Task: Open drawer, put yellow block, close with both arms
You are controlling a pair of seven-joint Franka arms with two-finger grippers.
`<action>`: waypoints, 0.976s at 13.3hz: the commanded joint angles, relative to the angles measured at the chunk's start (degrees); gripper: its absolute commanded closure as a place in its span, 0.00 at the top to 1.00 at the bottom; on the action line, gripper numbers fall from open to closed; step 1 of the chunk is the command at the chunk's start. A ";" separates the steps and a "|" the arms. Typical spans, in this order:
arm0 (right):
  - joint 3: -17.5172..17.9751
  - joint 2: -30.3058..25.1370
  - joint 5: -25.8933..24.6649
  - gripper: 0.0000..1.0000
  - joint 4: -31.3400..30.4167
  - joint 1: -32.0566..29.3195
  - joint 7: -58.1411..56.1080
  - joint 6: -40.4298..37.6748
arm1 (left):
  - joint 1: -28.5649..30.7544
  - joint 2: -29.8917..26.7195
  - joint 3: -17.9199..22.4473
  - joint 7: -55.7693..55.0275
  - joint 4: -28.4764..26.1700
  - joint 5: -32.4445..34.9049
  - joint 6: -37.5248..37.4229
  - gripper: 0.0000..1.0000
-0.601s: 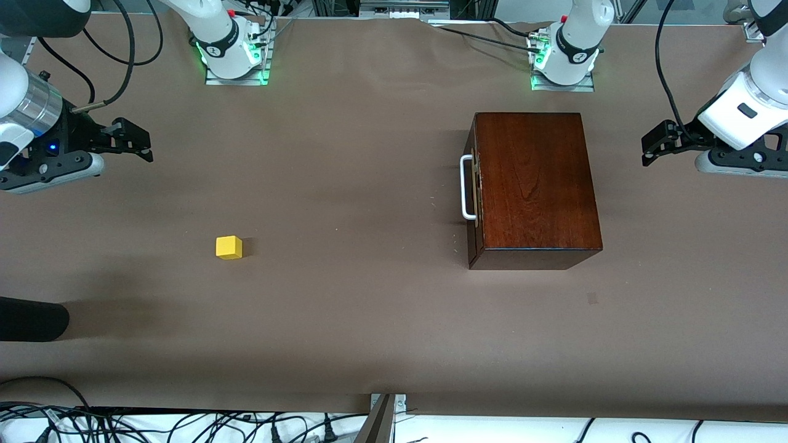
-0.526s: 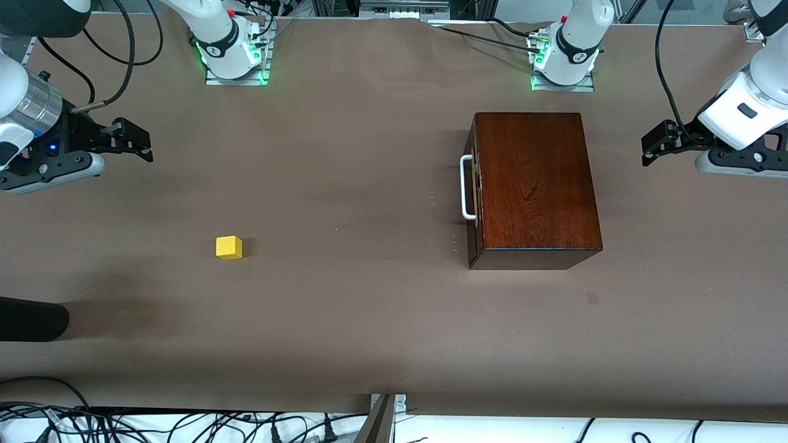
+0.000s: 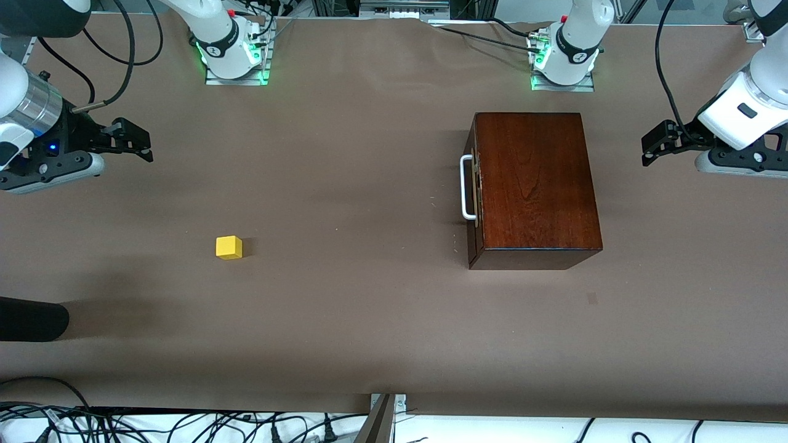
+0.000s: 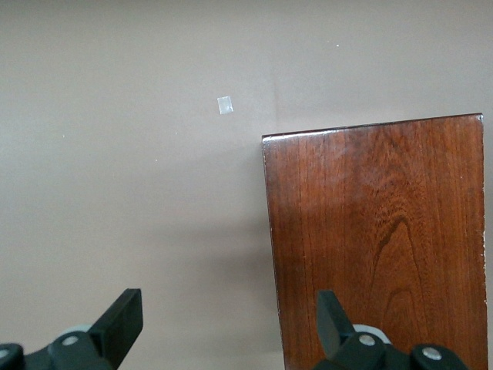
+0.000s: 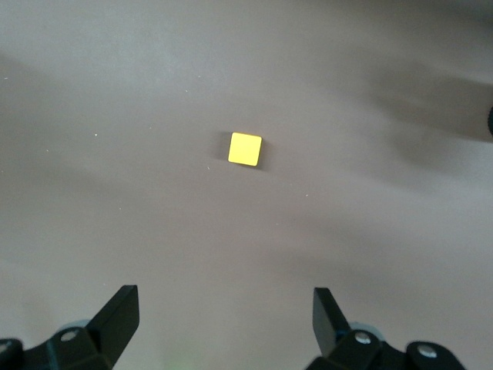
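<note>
On table: yellow block [image 3: 229, 247], drawer [image 3: 534, 187] shut (unlabelled).

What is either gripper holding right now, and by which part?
Nothing. The left gripper and right gripper are both open and empty; the yellow block lies untouched.

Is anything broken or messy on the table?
No, nothing looks broken or spilled. The wooden box sits flat with its drawer shut, and the yellow block rests alone on the table. Both open grippers, left and right, hover off to the sides.
</note>
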 commanded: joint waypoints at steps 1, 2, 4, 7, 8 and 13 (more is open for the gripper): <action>0.21 -0.16 -1.01 1.00 0.17 0.13 0.08 0.01 | 0.11 0.55 -0.13 0.02 1.30 -1.21 -0.76 1.00; 0.21 -0.07 -1.01 1.00 0.17 0.13 0.08 0.01 | 0.02 0.55 -0.13 0.02 1.30 -1.21 -0.85 1.00; 0.21 -0.16 -1.01 1.00 0.17 0.13 0.08 0.01 | -0.68 0.55 -0.30 -0.07 1.30 -1.73 -1.55 1.00; 0.21 -0.16 -1.01 1.00 0.17 0.13 0.08 0.01 | -2.09 1.51 -3.98 -0.51 1.12 -1.74 -5.14 1.00; 0.21 -0.07 -1.01 1.00 0.17 0.13 0.08 0.01 | -2.17 2.65 -5.30 -0.77 1.65 -1.82 -4.89 1.00; 0.21 -0.07 -1.01 1.00 0.17 0.13 0.16 0.01 | -4.71 13.44 -13.38 -13.92 9.02 -2.79 -4.11 1.00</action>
